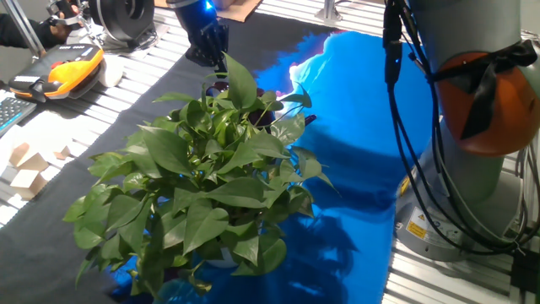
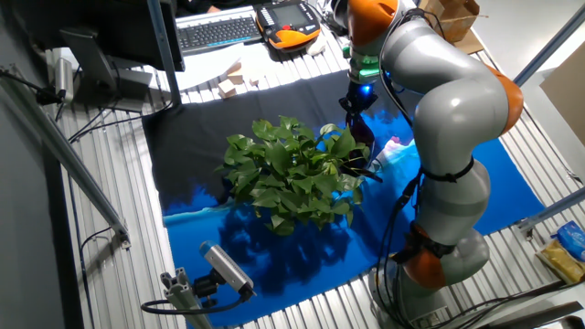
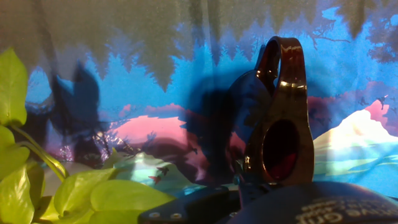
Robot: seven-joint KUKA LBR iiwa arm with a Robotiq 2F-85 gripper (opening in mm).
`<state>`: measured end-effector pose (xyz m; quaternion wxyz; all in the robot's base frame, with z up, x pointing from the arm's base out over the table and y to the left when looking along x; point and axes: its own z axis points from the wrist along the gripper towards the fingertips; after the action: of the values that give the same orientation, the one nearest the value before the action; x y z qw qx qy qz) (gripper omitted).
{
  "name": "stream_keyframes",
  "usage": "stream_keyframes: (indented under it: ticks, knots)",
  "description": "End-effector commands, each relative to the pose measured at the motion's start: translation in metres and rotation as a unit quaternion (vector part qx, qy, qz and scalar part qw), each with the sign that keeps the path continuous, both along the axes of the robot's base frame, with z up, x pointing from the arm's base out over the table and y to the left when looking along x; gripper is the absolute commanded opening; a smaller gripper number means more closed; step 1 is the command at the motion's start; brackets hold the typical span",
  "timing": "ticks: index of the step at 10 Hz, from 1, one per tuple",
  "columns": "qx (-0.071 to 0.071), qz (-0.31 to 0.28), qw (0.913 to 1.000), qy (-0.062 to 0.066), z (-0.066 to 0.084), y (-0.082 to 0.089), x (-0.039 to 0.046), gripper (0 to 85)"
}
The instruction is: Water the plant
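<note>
The plant (image 1: 207, 190) filled the centre and lower left of one fixed view, standing on the blue printed cloth (image 1: 354, 118). At the upper middle the gripper (image 1: 211, 52) hovered by its top leaves, clenched on a dark maroon watering can

A slatted metal bench (image 2: 110, 274) is carrying a black cloth (image 2: 196, 137) and a blue printed sheet (image 1: 363, 127). A keyboard (image 2: 218, 32) and an orange handheld pendant (image 2: 288, 20) are lying at the far edge, beside what may be small cardboard pieces (image 1: 25, 169). Bright light is glancing off the slats.
</note>
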<state>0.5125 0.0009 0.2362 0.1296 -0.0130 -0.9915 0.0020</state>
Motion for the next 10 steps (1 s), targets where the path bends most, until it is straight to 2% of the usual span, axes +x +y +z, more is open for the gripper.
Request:
stream_keyframes:
  ticks: [1,10]
  knots:
    - [0.000,0.000,1.0000,0.000,0.0000,0.0000,-0.0001,0.0]
    - [-0.002,0.011,0.9999,-0.003,0.0000,0.0003,-0.0002,0.0]
